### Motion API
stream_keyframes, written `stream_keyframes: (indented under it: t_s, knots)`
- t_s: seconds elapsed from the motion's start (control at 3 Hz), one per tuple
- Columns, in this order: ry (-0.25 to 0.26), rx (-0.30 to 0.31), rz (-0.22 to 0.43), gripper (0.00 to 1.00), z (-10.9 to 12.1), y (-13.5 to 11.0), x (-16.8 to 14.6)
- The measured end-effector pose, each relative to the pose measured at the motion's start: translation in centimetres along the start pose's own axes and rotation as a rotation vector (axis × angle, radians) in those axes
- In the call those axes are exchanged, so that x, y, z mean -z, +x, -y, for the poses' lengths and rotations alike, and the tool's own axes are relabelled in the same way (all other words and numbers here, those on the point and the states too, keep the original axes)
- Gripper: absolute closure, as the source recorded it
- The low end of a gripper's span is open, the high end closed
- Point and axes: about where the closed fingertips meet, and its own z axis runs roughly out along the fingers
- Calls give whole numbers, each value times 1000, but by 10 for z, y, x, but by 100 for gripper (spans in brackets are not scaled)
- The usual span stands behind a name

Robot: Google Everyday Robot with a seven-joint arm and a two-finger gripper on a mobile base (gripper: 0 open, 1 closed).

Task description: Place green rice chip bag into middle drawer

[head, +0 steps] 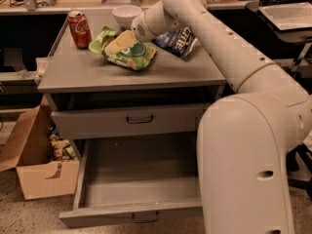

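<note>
The green rice chip bag lies on the grey cabinet top, left of centre, crinkled. My gripper reaches in from the right and sits right over the bag's middle, its tan fingers low against the bag. The middle drawer is pulled wide open below and shows a bare grey tray. The taller-fronted drawer above it is closed.
A red soda can stands at the back left of the top, a white bowl behind the bag, a dark blue chip bag to the right. An open cardboard box sits on the floor left of the cabinet. My white arm fills the right.
</note>
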Motion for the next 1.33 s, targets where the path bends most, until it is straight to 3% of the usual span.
stream_keyframes:
  t_s: [0.67,1.0,1.33]
  knots:
    - [-52,0,-47,43,-20,2,-35]
    - [-41,40,-30,64,-30,-6,-25]
    - [24,96,58,89,-44,-27,27]
